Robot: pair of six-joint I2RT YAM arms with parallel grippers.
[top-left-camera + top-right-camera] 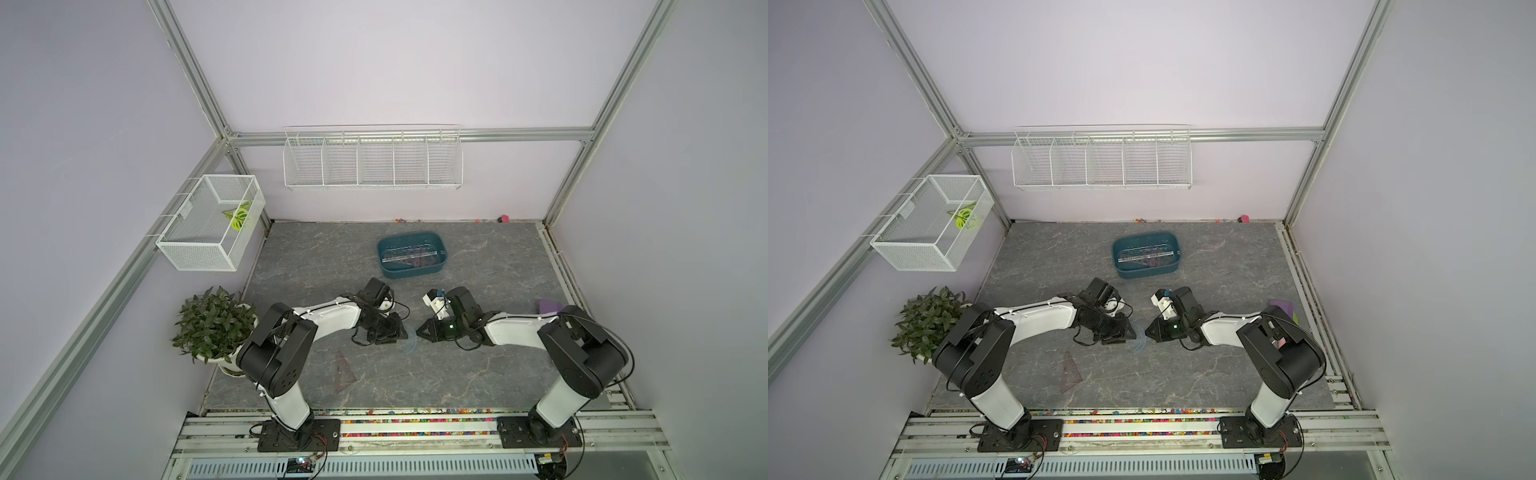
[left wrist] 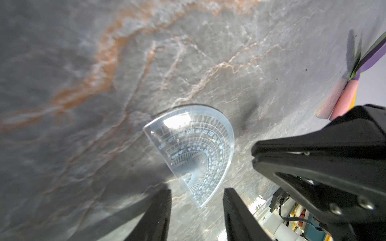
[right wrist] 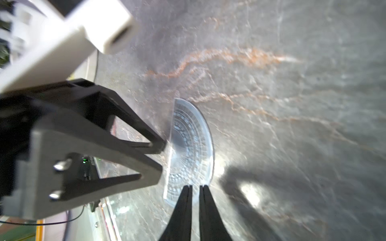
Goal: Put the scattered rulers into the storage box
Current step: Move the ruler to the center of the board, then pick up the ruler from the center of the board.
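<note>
Two arms meet at the bluish protractor [image 2: 194, 150] lying mid-bench [image 1: 478, 374]: the left end effector [image 2: 197, 188] stands moderately wide at its straight edge, the right end effector [image 3: 195, 186] nearly closed beside its curved edge. A brownish triangle [image 1: 343, 372] lies nearer, left; the far storage box [image 1: 409, 272] holds other rulers [image 1: 409, 255].

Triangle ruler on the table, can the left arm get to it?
Probably yes. The triangle ruler lies flat on the table, a short way from the open left hand, with nothing between them.
</note>
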